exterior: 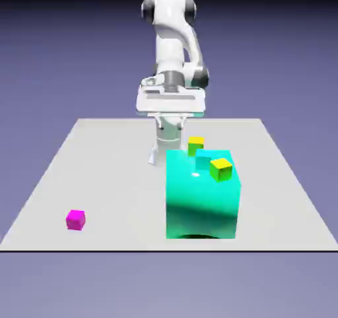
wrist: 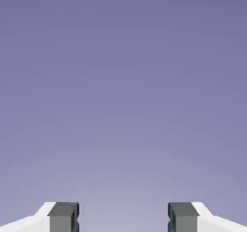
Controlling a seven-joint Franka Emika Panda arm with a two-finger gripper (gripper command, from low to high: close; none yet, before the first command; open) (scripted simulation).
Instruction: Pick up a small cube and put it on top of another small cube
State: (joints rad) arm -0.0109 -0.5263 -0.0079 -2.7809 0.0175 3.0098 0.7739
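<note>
The claw (wrist: 123,219) is spread, with nothing between its two grey fingertips (wrist: 63,217); the hand view past them shows only the plain blue-violet backdrop. In the exterior view the claw itself is hard to make out: the white arm (exterior: 173,45) folds down at the far edge of the table (exterior: 119,171), and only its flat white hand (exterior: 169,100) shows clearly.

The pink cube (exterior: 76,219) lies well away from the claw, out near the front edge of the table and off toward the exterior view's left, standing alone and touching nothing else.

Nearer the claw, in front of it and a little to the exterior view's right, stands the big teal block (exterior: 201,201). One yellow-and-green cube (exterior: 221,169) sits tilted at the block's top (whether it rests flat there or is sunk partly in, I cannot tell). A second yellow-and-green cube (exterior: 196,143) shows just behind the block, between it and the arm.
</note>
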